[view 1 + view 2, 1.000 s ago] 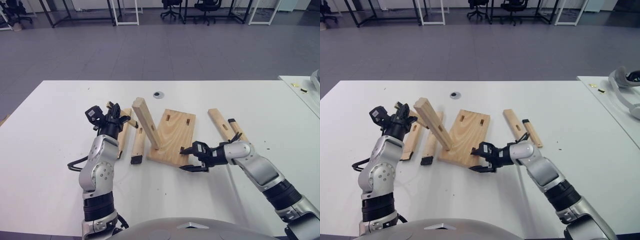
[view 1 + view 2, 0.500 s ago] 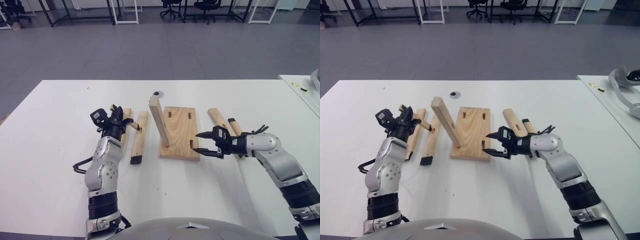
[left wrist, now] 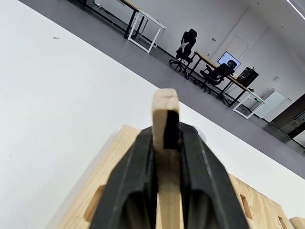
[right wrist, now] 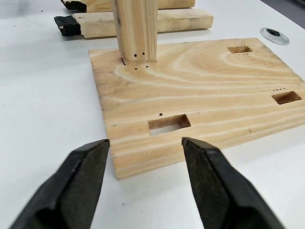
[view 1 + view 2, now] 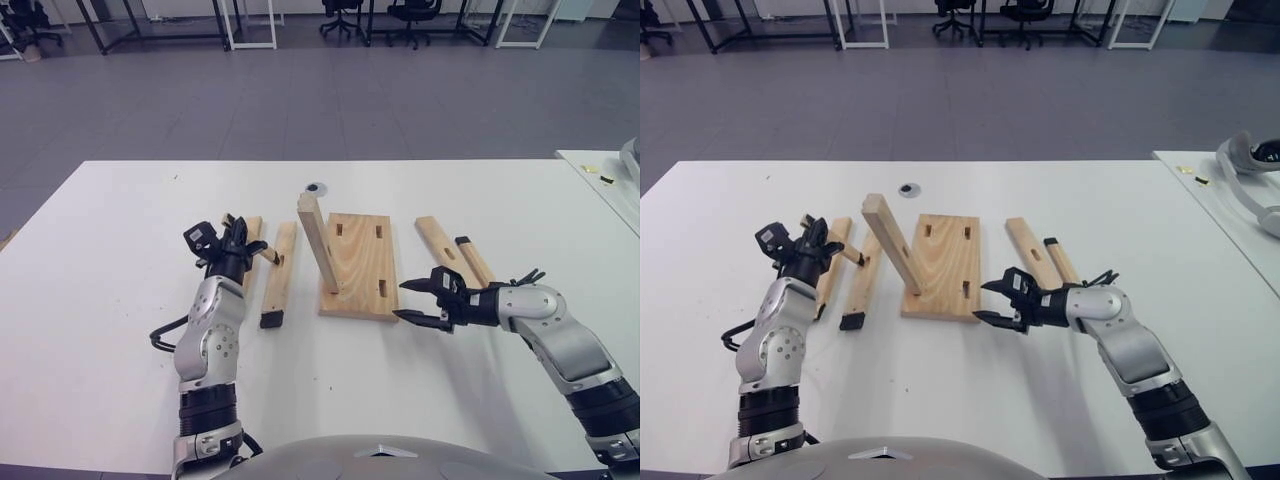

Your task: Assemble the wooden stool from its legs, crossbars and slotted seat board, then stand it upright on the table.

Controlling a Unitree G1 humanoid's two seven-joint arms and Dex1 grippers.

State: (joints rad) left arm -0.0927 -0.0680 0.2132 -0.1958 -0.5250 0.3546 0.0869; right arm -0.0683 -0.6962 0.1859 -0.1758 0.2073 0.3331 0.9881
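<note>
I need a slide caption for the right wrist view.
Open right end effector faces the slotted seat board, one leg standing on it.

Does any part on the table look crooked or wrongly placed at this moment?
Yes. The one leg standing in the seat board is not upright. It leans from its slot toward the robot's left, so it may be only partly seated. Nothing looks broken or spilled.

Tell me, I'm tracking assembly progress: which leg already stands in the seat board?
The leg slanting up from the seat board's near-left slot; the others lie flat on the table.
</note>
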